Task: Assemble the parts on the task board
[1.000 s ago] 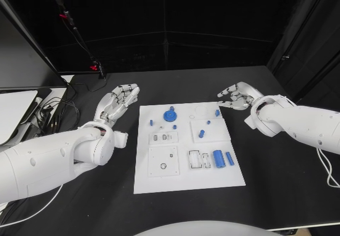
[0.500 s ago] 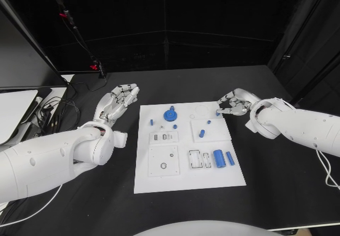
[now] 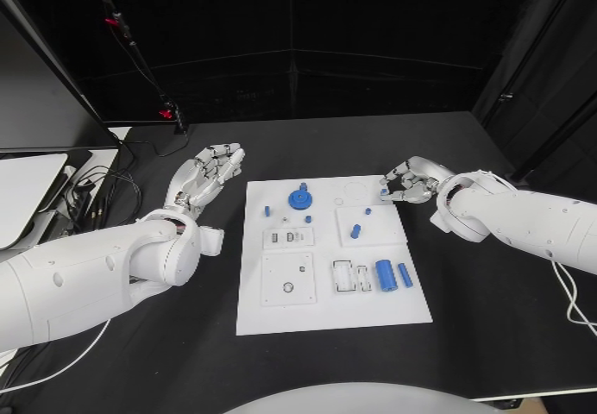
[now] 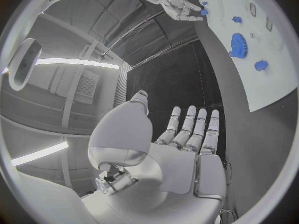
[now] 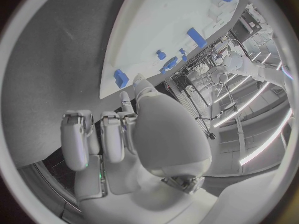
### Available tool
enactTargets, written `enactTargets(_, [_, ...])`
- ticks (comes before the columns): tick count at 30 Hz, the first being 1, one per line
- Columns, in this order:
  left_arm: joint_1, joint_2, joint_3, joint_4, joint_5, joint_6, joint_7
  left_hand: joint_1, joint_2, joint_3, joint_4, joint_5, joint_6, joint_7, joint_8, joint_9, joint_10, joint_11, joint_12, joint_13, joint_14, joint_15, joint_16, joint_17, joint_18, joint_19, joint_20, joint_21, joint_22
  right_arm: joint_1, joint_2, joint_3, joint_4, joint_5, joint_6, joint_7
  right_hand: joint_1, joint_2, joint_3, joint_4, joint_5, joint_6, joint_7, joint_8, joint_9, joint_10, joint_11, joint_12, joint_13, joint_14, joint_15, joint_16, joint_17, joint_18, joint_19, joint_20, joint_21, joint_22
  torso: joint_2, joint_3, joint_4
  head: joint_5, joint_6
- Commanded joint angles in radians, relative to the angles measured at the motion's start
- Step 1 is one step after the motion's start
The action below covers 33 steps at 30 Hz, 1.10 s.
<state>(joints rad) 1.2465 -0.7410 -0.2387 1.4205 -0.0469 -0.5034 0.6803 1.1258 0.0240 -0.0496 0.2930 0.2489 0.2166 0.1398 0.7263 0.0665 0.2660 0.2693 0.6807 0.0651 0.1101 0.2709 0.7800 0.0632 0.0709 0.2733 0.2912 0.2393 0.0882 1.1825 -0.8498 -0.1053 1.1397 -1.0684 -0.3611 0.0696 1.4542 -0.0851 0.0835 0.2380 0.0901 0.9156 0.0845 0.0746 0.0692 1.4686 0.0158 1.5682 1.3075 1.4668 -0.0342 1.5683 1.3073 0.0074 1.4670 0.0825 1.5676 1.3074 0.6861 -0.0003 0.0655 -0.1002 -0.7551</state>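
blue plastic part [image 3: 382,197] lay at the task board's [image 3: 329,319] far right edge, touching the right hand's [image 3: 408,179] curled fingertips; whether it was pinched, i cannot tell. small, rigid, light: probably best nipped by its sides. left hand [image 3: 205,177] lay spread, holding nothing.

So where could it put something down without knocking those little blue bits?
Bare black table lies beside the task board, below the right hand, and likewise under the left arm. The board's near strip is bare too. It is crowded round the blue gear and the blue cylinders.
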Motion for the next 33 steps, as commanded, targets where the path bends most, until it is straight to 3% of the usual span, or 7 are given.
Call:
enactTargets(1, [0.001,0.0,0.001,0.001,-0.005,0.008,0.246,-0.002,0.01,-0.002,-0.001,0.004,0.006,0.159,-0.005,-0.001,0.004,0.001,0.005,0.0,0.008,0.001,0.003,0.002,0.008,-0.008,0.001,0.004,0.001,0.001,0.003,0.001,-0.004,-0.018,0.01,-0.019,0.008,-0.002,0.001,0.0,0.003,0.001,0.001,0.0,0.001,0.102,-0.007,0.003,0.263,0.104,-0.006,0.002,0.263,-0.007,0.104,-0.007,0.003,0.263,0.0,0.0002,0.0017,-0.004,0.001])
enactTargets(9, [0.001,-0.002,0.001,0.001,-0.005,0.007,0.246,-0.002,0.01,-0.002,-0.001,0.004,0.006,0.159,-0.005,-0.001,0.004,0.001,0.005,0.0,0.008,0.001,0.003,0.002,0.008,-0.008,0.001,0.004,0.001,0.001,0.006,0.001,-0.002,-0.034,0.021,-0.032,0.018,0.001,0.005,-0.005,0.01,0.007,0.0,0.001,0.002,0.102,-0.008,0.003,0.263,0.104,-0.007,0.002,0.263,-0.007,0.104,-0.009,0.003,0.263,0.001,0.001,0.0018,-0.001,-0.001])
enactTargets(13, [0.001,-0.002,0.001,0.0,-0.005,0.006,0.247,-0.002,0.01,-0.002,-0.001,0.004,0.006,0.159,-0.005,-0.001,0.004,0.001,0.005,0.0,0.008,0.001,0.003,0.002,0.008,-0.008,0.001,0.004,0.001,0.001,0.007,0.001,0.0,-0.037,0.023,-0.04,0.025,0.006,0.01,-0.009,0.018,0.01,0.001,0.001,0.002,0.102,-0.008,0.003,0.263,0.104,-0.007,0.002,0.263,-0.007,0.104,-0.01,0.003,0.263,0.001,0.0011,0.0005,0.009,0.001])
enactTargets(20, [0.001,0.0,0.001,0.0,-0.005,0.007,0.247,-0.002,0.01,-0.002,-0.001,0.004,0.006,0.159,-0.005,-0.001,0.004,0.001,0.005,0.0,0.008,0.001,0.003,0.002,0.008,-0.008,0.001,0.004,0.001,0.001,0.011,0.001,-0.001,-0.039,0.031,-0.05,0.03,0.009,0.012,-0.011,0.025,0.013,0.001,0.001,0.002,0.102,-0.007,0.003,0.263,0.104,-0.007,0.002,0.263,-0.007,0.104,-0.01,0.003,0.263,0.001,-0.0006,-0.0001,0.004,-0.006])
enactTargets(33, [0.001,-0.002,0.001,0.003,-0.005,0.006,0.246,-0.001,0.011,-0.003,-0.001,0.004,0.006,0.159,-0.006,-0.001,0.004,0.001,0.005,0.0,0.008,0.001,0.003,0.002,0.008,-0.009,0.001,0.004,0.001,0.001,0.017,0.001,-0.004,-0.048,0.039,-0.072,0.039,0.017,0.018,-0.017,0.032,0.02,0.003,0.003,0.003,0.102,-0.005,0.003,0.263,0.104,-0.006,0.002,0.263,-0.007,0.104,-0.01,0.003,0.263,0.0,0.0002,0.0003,0.005,-0.01])
